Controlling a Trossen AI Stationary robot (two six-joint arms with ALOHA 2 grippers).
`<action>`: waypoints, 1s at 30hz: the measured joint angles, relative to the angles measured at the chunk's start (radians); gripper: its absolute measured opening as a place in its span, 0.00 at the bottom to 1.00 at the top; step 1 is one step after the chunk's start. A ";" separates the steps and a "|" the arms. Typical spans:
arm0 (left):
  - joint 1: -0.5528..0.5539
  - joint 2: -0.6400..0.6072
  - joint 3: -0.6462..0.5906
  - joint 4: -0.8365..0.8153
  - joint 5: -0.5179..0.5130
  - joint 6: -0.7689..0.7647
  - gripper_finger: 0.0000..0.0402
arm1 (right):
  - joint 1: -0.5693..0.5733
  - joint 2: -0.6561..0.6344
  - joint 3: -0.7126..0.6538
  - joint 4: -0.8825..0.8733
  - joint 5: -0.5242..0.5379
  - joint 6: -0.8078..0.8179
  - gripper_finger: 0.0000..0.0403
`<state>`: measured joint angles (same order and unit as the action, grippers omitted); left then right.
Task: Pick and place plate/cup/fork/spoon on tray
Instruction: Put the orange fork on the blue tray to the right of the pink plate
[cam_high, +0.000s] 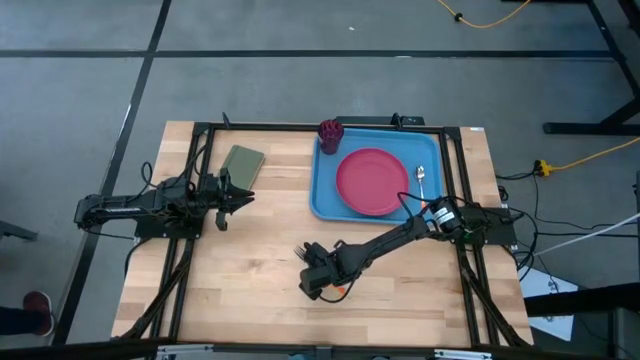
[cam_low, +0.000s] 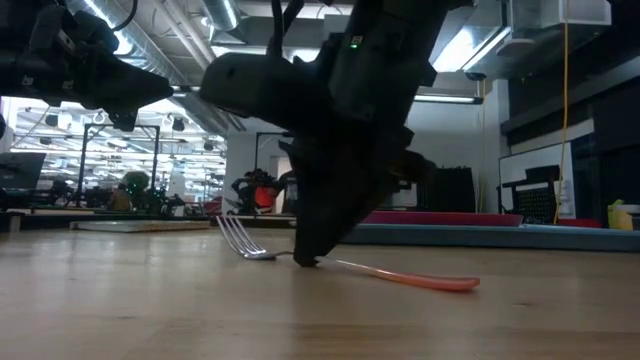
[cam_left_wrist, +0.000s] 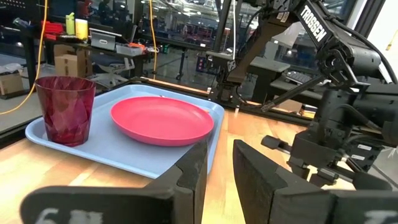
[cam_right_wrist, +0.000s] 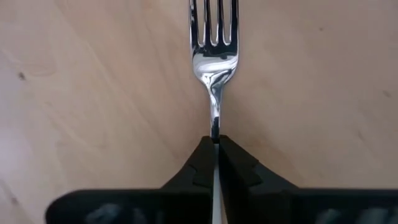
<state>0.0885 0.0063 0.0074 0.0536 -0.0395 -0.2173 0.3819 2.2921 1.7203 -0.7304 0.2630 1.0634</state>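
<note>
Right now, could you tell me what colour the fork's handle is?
Orange-pink; the fork's handle shows best in the low view.

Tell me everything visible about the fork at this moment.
The fork is small, with shiny silver metal tines and neck and an orange plastic handle. It lies on the bare wooden table, in front of the tray rather than on it, tines slightly raised in the low view. The right claw is shut on its thin metal neck, just behind the tines. Nothing else touches it.
</note>
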 joint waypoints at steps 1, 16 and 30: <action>0.000 0.000 0.000 0.000 0.000 0.000 0.17 | 0.000 0.000 0.000 -0.006 0.004 0.000 0.02; 0.000 0.000 0.000 0.000 0.000 0.000 0.17 | -0.004 -0.032 0.095 -0.314 0.124 0.015 0.02; 0.000 0.000 0.000 0.000 0.000 0.000 0.17 | -0.012 -0.438 -0.141 -0.505 0.266 0.211 0.02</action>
<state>0.0887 0.0059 0.0074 0.0537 -0.0396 -0.2173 0.3699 1.8542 1.5796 -1.2351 0.5293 1.2749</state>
